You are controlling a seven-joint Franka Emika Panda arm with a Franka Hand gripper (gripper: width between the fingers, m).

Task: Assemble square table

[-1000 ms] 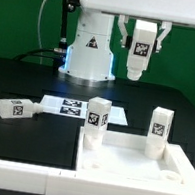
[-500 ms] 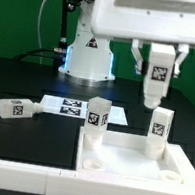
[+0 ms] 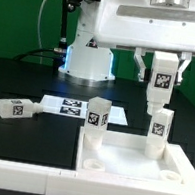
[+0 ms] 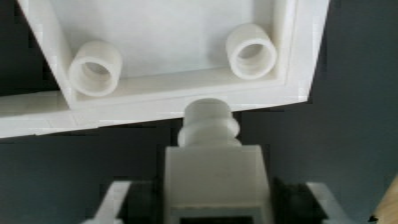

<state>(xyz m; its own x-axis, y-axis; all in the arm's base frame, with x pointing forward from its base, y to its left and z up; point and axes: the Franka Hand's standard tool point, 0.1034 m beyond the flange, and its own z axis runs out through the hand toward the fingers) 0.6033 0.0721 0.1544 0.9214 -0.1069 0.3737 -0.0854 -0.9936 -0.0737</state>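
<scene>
The black bench carries the top, with two upright legs at its far corners. A loose leg lies toward the exterior view's left. The jaws grasp a fourth leg, aloft.

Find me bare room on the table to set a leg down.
Bare: the black table between the lying leg and the white rail, and behind that leg toward the robot base. Crowded: the table top's far edge, with two upright legs, and the gripper holding another leg over the one on the exterior view's right.
</scene>
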